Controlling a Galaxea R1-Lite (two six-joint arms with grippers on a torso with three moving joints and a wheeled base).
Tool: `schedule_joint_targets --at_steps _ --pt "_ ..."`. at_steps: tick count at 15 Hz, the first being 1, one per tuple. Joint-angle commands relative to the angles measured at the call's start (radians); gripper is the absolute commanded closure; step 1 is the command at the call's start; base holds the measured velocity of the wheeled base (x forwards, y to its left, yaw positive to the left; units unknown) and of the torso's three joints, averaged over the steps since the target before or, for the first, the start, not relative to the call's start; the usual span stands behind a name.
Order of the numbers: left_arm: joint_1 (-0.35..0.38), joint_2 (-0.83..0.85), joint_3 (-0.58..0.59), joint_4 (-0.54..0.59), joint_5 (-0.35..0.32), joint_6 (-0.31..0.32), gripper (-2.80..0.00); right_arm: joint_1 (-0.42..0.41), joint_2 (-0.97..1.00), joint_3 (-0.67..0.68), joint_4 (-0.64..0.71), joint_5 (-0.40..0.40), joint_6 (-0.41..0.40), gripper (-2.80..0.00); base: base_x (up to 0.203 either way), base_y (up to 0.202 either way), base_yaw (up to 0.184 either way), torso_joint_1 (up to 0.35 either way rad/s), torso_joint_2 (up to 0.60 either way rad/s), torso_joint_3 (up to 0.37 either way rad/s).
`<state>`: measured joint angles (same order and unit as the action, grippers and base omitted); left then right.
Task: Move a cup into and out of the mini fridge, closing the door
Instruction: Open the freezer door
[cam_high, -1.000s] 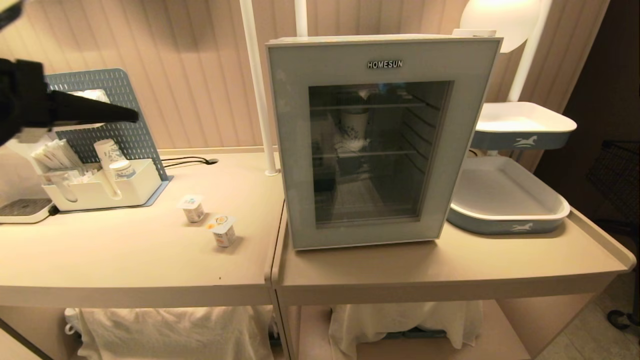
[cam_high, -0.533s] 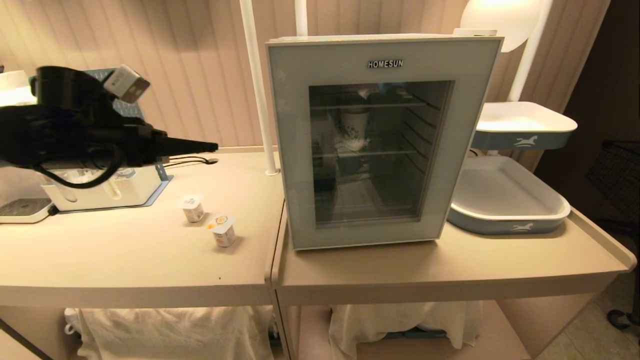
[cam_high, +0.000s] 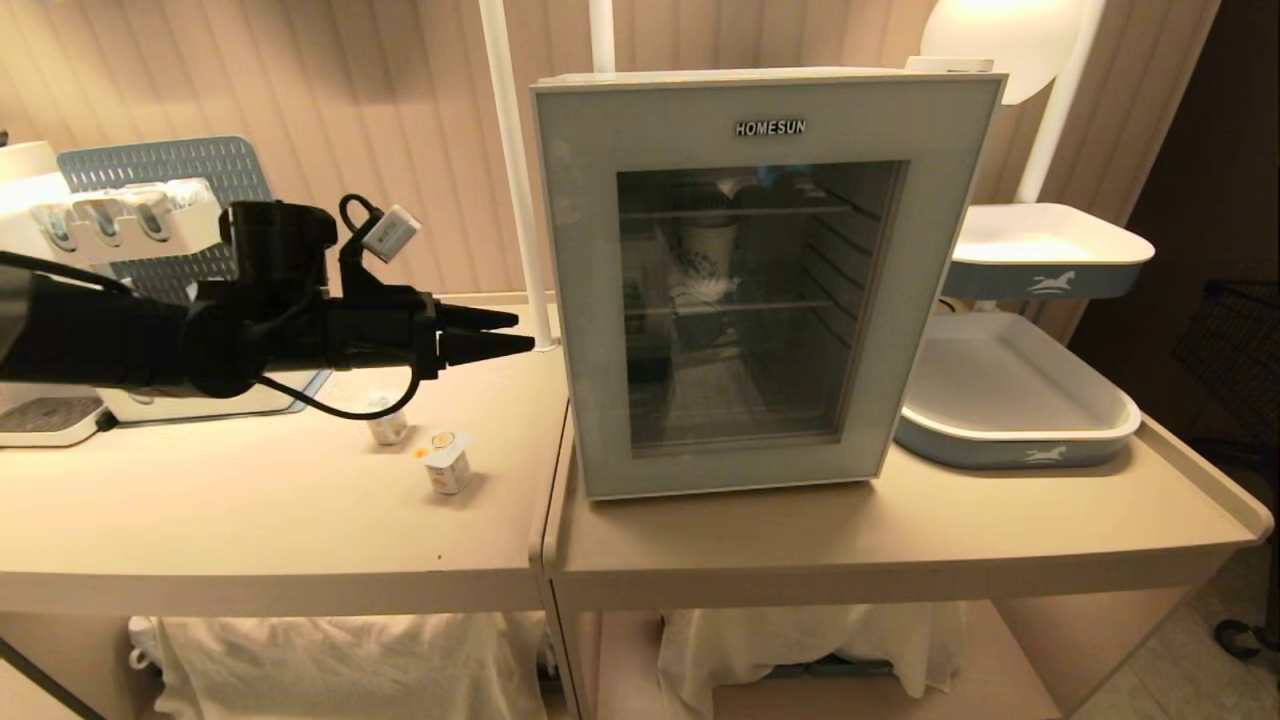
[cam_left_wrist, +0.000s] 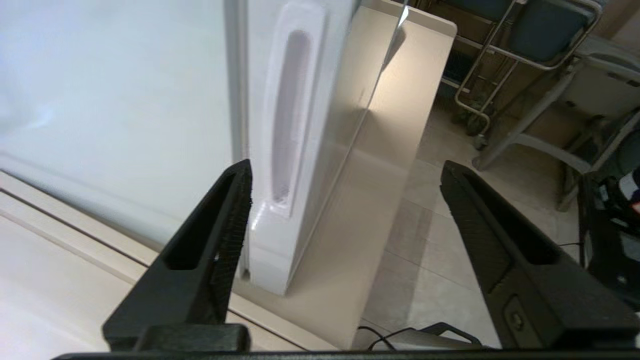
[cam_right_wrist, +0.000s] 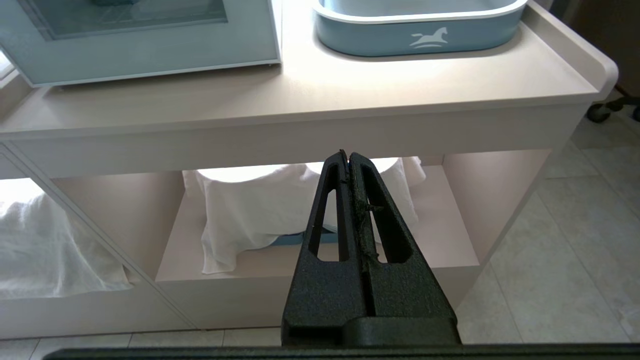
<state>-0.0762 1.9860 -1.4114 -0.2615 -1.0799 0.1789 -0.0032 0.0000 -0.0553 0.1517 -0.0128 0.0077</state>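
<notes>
On the beige counter (cam_high: 800, 540) the mini fridge (cam_high: 760, 280) stood upright, door (cam_high: 600, 300) shut, facing the robot; left gripper (cam_high: 515, 332) spread wide beside it, right gripper (cam_right_wrist: 348, 156) pinched closed.

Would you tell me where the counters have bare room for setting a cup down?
Free: the strip in front of the mini fridge, and the left counter's front, before the two small tubs. Crowded: the back-left organiser.
</notes>
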Motion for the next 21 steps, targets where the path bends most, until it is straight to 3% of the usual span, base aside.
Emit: schedule_joint_targets --at_steps 1,7,14,21 --pt "-0.028 0.046 0.009 -0.026 -0.004 -0.001 -2.80 0.000 0.002 0.000 0.000 0.000 0.000 0.00 0.000 0.000 0.000 0.000 0.00 0.000" --pt "-0.065 0.059 0.034 -0.093 0.005 -0.004 -2.80 -0.001 0.002 0.000 0.000 0.000 0.000 0.00 0.000 0.000 0.000 0.000 0.00 0.000" --pt "-0.076 0.040 0.066 -0.093 -0.009 -0.042 -2.80 0.000 0.002 0.000 0.000 0.000 0.000 0.00 0.000 0.000 0.000 0.000 0.00 0.000" --pt "-0.122 0.068 0.050 -0.096 0.000 -0.042 -2.80 0.000 0.002 0.000 0.000 0.000 0.000 0.00 0.000 0.000 0.000 0.000 0.00 0.000"
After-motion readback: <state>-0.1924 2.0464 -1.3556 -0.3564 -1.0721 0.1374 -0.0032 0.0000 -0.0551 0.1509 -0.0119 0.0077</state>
